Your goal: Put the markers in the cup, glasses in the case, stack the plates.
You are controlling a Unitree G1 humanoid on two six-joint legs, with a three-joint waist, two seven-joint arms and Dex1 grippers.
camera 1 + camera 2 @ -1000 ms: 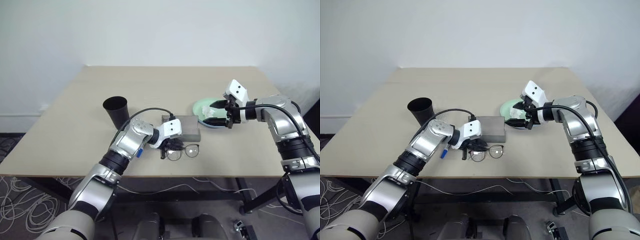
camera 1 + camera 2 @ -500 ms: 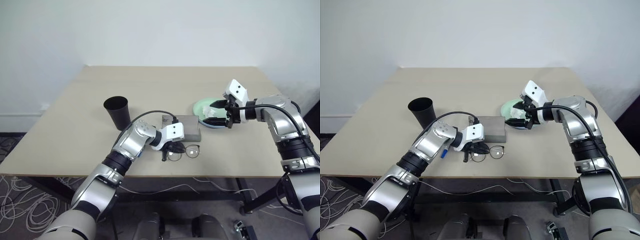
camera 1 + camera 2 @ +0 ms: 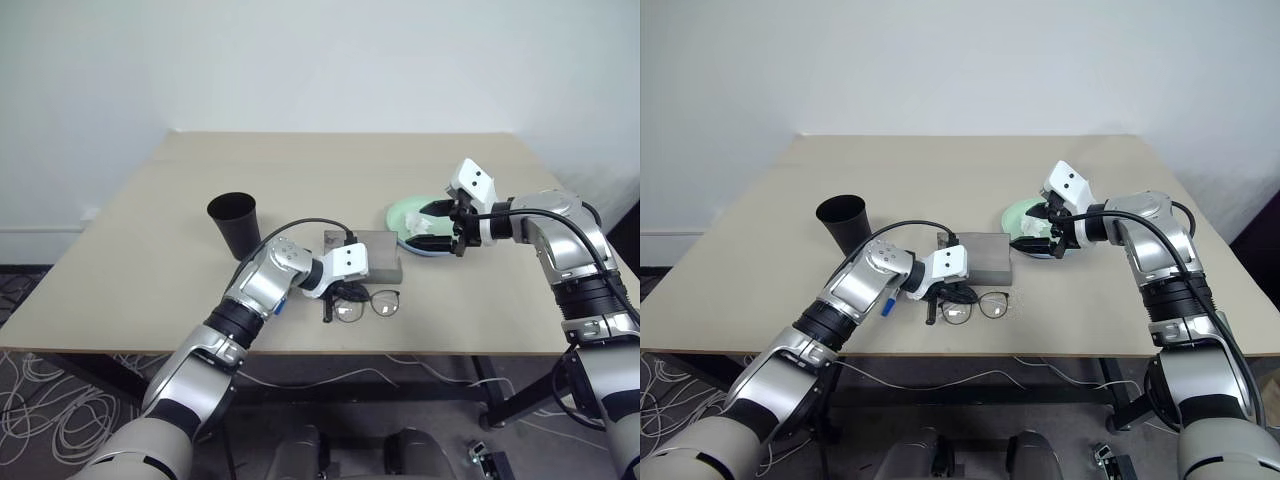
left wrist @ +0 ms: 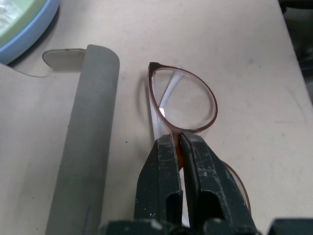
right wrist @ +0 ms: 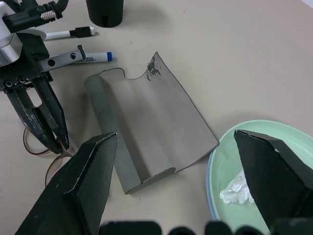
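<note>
Since a second ago the left hand (image 4: pixel 180 147) has pressed its fingers together on the bridge of the glasses (image 3: pixel 365 303), which lie on the tabletop (image 3: pixel 150 250) just at the grey case's (image 3: pixel 378 255) six o'clock side. The right hand (image 5: pixel 171 196) hangs spread wide above the green plate (image 3: pixel 405 215), holding nothing.

By my judgement the task is barely begun: the glasses are pinched but not lifted, both markers (image 5: pixel 90 56) lie flat at the black cup's (image 3: pixel 233 222) six o'clock, and the green plate already sits on the blue one (image 4: pixel 29 29) with a crumpled white wrapper (image 5: pixel 237 188) in it.

Open tabletop stretches toward twelve o'clock; the near edge runs close under the glasses.
</note>
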